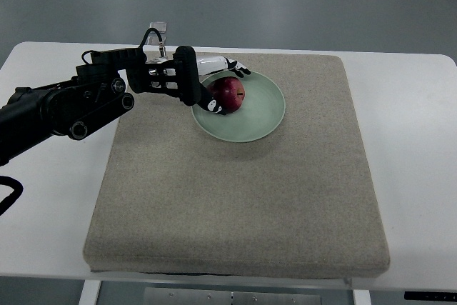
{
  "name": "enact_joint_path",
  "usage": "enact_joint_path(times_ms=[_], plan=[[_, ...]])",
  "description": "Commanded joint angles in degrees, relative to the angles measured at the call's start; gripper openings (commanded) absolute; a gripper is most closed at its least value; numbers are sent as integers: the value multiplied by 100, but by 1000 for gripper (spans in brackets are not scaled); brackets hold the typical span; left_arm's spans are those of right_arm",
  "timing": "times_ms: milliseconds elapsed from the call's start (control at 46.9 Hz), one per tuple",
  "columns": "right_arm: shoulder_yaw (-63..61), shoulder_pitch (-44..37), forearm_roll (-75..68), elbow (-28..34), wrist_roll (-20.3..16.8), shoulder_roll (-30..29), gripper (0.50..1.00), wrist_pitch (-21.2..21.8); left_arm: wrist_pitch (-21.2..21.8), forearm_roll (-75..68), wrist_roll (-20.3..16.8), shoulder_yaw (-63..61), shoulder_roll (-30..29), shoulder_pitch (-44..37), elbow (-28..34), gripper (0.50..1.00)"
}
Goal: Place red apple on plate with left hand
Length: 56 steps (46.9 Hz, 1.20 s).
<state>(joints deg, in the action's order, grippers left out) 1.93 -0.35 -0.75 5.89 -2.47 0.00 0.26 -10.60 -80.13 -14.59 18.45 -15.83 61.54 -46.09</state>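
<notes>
The apple is over the left part of the plate, apparently resting on its surface. The plate sits on the mat, near the mat's far edge and a little left of its middle, and the mat covers most of the table.

In the top view, the only one, the left hand reaches in from the picture's left, its arm crossing the mat's far left corner. The fingers are open around the apple: one dark fingertip curls round its near side and others wrap its far side, so the fruit is loosely flanked on both sides. The right hand is not in view.

My reading is that the placing is almost done and drawing the hand away is what remains. To do it well, the hand should move off gently, since a round fruit may roll toward the rim. The fingers should stay open on both sides, so neither side nudges the apple. The near fingertip lies close to the plate's left rim, so the hand is best drawn upward and back to the left rather than dragged sideways, which could catch the rim and shift the plate on the mat.
</notes>
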Motion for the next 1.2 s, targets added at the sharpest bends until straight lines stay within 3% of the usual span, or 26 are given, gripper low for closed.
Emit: enact_joint_path(times_ms=[0,213,427,854,1003,1174], plan=[[0,0,5,0,1,0,932,0,-4,15,0,9,-8,-11,-14,994],[-9,0,-4,0,1,0,932,0,-4,427,0,80,-69,24,-163,996],[0,0,5,0,1,0,930,0,-12,2571,18,273,-95,112,-172,996],[0,0,5,0,1,0,932,0,-21,5366,88,317,-465,121,12,996],[0,0,-4,0,1,0,932,0,-161,6421,88,308,-605,25,92,999],[0,0,-4,0,1,0,932,0,-785,7414,114,457,-763,-239,109,999]])
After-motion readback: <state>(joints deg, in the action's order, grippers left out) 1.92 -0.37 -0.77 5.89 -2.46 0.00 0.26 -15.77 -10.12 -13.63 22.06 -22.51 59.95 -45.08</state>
